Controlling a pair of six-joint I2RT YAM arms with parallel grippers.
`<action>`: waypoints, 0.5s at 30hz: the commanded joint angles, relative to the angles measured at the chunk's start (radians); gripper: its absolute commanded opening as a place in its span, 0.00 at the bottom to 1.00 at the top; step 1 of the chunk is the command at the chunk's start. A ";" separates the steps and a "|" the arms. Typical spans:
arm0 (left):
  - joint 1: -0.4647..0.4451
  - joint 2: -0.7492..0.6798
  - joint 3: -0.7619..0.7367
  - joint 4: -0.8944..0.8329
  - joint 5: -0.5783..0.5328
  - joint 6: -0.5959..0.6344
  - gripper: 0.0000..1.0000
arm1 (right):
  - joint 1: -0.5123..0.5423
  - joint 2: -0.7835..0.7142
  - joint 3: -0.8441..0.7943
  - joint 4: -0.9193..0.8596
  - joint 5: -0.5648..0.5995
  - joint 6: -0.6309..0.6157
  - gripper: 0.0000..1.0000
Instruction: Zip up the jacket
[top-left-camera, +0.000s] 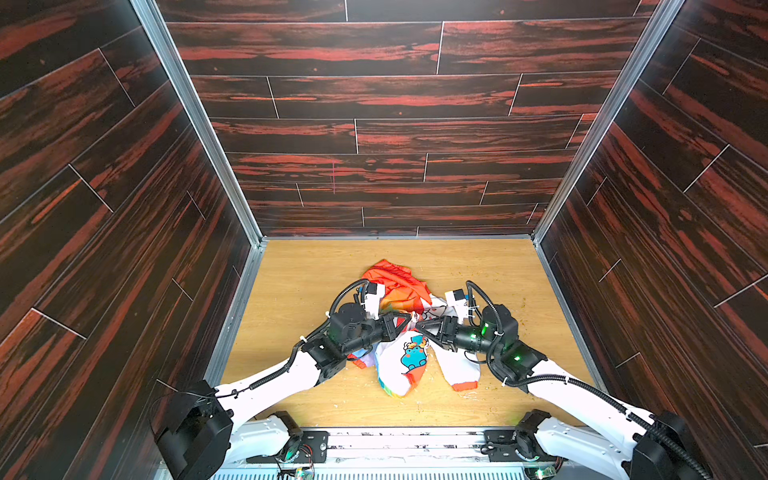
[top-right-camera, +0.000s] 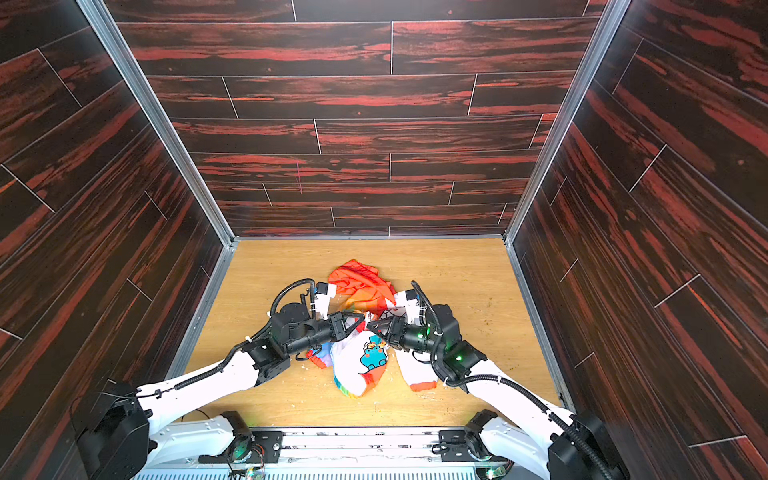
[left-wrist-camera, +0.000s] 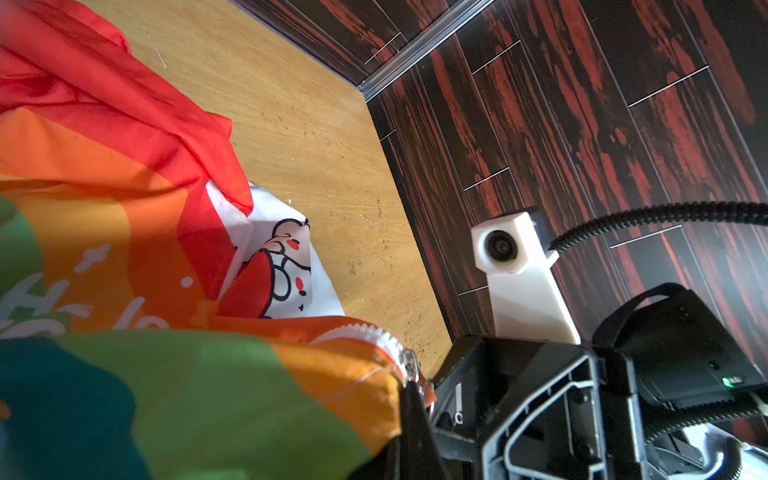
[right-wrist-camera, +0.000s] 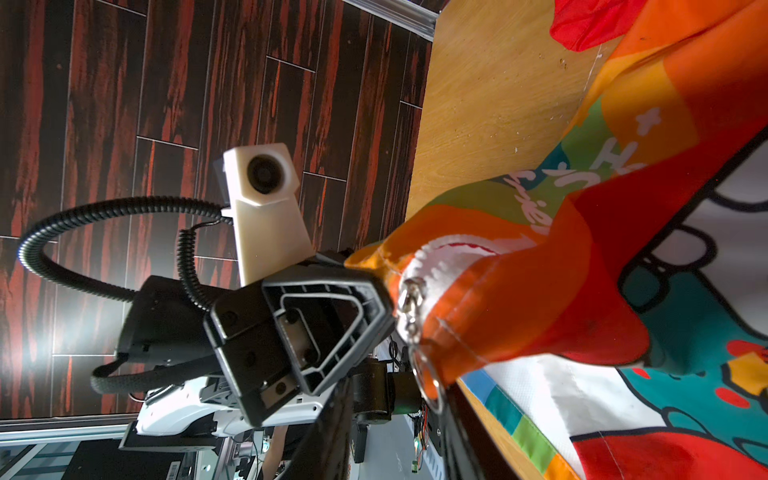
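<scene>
The jacket (top-left-camera: 409, 357) lies crumpled mid-table in both top views, its orange-red hood (top-left-camera: 390, 276) at the far end and a white panel with a blue animal near me. Both grippers meet above its middle. My left gripper (top-left-camera: 404, 321) is shut on the orange edge beside the white zipper teeth and the metal slider (right-wrist-camera: 409, 305). In its own wrist view that left gripper (left-wrist-camera: 409, 386) pinches rainbow fabric (left-wrist-camera: 208, 395). My right gripper (right-wrist-camera: 399, 399) faces it with fingers apart. The orange trim end and a clear pull tab (right-wrist-camera: 430, 384) rest against one finger.
The light wooden table (top-left-camera: 299, 291) carries scattered crumbs. Dark red-streaked panel walls (top-left-camera: 124, 208) close it in on the left, the right and the back. A metal rail (top-left-camera: 407, 440) with both arm bases runs along the near edge.
</scene>
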 joint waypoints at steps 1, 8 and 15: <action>0.003 0.002 0.011 0.028 -0.005 0.008 0.00 | -0.009 0.004 0.000 0.018 -0.001 0.006 0.37; 0.004 0.004 0.008 0.032 -0.003 0.006 0.00 | -0.014 0.006 -0.006 0.023 -0.003 0.006 0.37; 0.004 0.000 0.005 0.040 0.001 -0.002 0.00 | -0.017 0.013 -0.011 0.024 -0.003 0.006 0.37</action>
